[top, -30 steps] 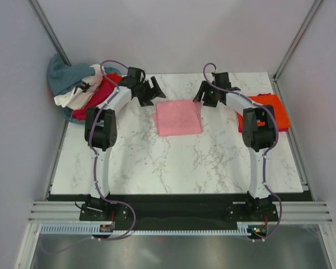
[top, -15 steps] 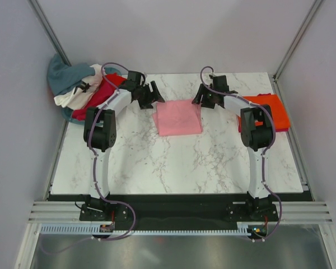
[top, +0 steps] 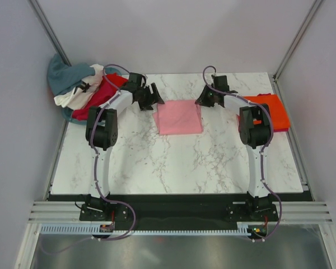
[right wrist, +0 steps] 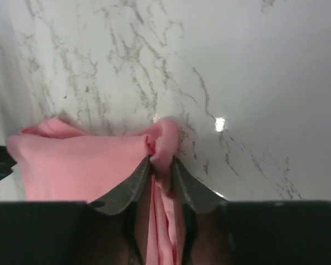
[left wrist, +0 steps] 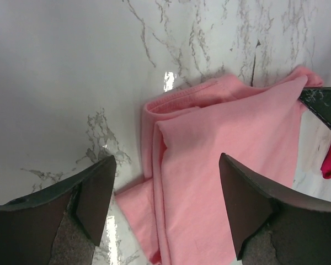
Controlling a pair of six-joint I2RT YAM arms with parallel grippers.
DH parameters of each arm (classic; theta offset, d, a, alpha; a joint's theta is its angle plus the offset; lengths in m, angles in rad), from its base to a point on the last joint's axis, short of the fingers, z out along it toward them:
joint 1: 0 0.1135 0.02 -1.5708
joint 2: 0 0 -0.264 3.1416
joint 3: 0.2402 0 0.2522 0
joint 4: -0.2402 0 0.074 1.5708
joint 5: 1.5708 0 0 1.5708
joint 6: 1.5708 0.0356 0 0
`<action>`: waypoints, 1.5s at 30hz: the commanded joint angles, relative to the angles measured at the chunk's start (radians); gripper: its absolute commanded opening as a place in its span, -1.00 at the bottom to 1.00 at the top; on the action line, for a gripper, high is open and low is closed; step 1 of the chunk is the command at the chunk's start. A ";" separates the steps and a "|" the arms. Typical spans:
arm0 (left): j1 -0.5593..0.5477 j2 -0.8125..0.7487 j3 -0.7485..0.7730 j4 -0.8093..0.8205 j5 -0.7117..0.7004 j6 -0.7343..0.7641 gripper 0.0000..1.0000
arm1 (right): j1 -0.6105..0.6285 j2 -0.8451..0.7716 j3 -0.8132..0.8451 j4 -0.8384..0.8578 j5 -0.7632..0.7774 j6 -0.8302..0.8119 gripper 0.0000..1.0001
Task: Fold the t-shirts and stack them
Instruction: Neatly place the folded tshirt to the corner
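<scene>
One corner pinched, one to go

The folded pink t-shirt (top: 179, 116) lies beneath both grippers. The right gripper (right wrist: 161, 160) is clamped on one corner; the left gripper (left wrist: 165, 160) stands spread over the opposite corner, gripping nothing. Lifting it likely needs the left closed too. The overhead view shows the orange stack (top: 271, 109) beyond the right gripper.

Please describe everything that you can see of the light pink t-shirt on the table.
The light pink t-shirt is soft plain cloth, folded into a rough square of several layers. It lies flat at the far middle of the marble table. Its layered edges show at the far left corner, slightly uneven. The right gripper is shut on a bunched pinch of its far right corner. The left gripper hangs open over the far left corner; whether it touches the cloth I cannot tell.
</scene>
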 commanded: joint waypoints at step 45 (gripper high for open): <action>-0.040 -0.024 0.010 0.074 -0.064 -0.038 -0.95 | -0.025 -0.111 -0.104 0.103 -0.194 0.067 -1.00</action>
